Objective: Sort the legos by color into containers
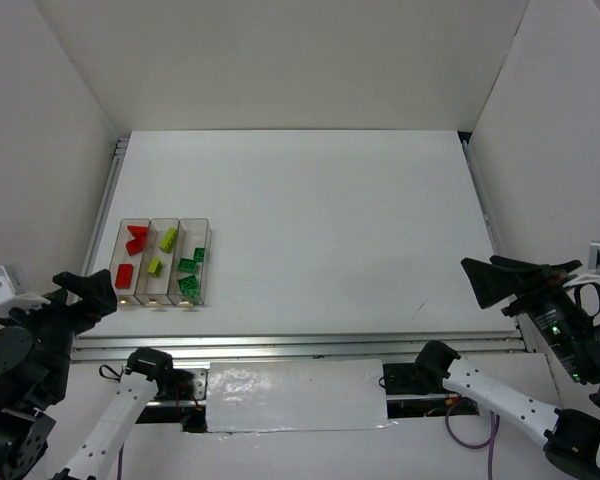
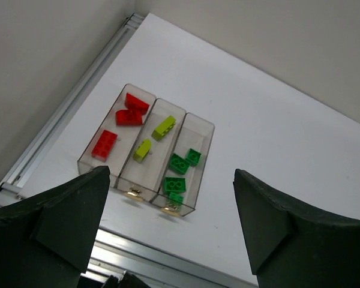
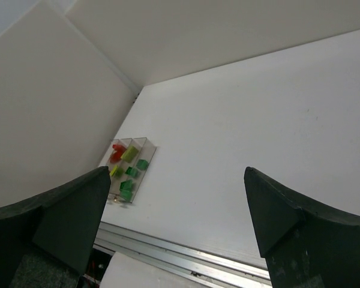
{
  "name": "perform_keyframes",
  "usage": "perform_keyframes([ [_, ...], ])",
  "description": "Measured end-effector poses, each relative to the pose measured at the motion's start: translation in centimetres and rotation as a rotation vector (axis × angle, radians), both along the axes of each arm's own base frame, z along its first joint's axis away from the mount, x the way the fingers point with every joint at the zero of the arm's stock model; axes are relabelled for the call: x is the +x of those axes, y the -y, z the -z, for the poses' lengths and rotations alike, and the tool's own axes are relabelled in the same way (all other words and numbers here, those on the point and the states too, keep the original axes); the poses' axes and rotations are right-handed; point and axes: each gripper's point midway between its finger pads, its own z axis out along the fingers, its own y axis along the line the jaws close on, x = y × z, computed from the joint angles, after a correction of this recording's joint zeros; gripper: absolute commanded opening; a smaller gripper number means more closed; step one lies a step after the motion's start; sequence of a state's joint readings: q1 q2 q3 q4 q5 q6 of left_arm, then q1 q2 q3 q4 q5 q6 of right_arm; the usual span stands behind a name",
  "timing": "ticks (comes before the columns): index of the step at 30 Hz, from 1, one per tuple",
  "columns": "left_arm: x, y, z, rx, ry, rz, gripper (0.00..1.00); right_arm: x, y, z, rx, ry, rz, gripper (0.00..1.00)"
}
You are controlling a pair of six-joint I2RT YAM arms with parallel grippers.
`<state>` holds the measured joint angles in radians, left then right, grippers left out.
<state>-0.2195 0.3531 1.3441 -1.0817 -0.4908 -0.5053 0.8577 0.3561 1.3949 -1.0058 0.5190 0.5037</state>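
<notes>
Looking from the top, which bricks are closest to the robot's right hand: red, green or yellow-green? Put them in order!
1. Green bricks, right tray.
2. Yellow-green bricks, middle tray.
3. Red bricks, left tray, farthest from the right hand.

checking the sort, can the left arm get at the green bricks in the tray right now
Probably yes: the left arm sits close by the tray, jaws open, nothing between, and the green bricks lie uncovered in its right compartment.

3 containers (image 2: 199,133), joined. 3 red legos (image 2: 104,144) in the left one, 2 yellow-green legos (image 2: 164,126) in the middle, 4 green legos (image 2: 179,163) in the right.
</notes>
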Motion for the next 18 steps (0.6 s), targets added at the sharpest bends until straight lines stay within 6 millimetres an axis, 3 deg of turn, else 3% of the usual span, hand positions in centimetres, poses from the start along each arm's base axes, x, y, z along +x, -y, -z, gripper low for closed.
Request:
perform_keyframes([
  [6,-0.3,-0.9,3.4,0.010,-0.094,-0.060,0.97,-0.8,0.9,1.9,-0.036,-0.014,-0.004,1.00],
  [10,-0.4,-1.1,3.6,0.013,-0.102,-0.068,0.97,-0.6,0.6,3.3,-0.077,-0.049,-0.007,1.00],
  [18,-0.3,-1.1,4.0,0.015,-0.105,-0.068,0.97,-0.5,0.3,4.3,-0.092,-0.059,-0.011,1.00],
])
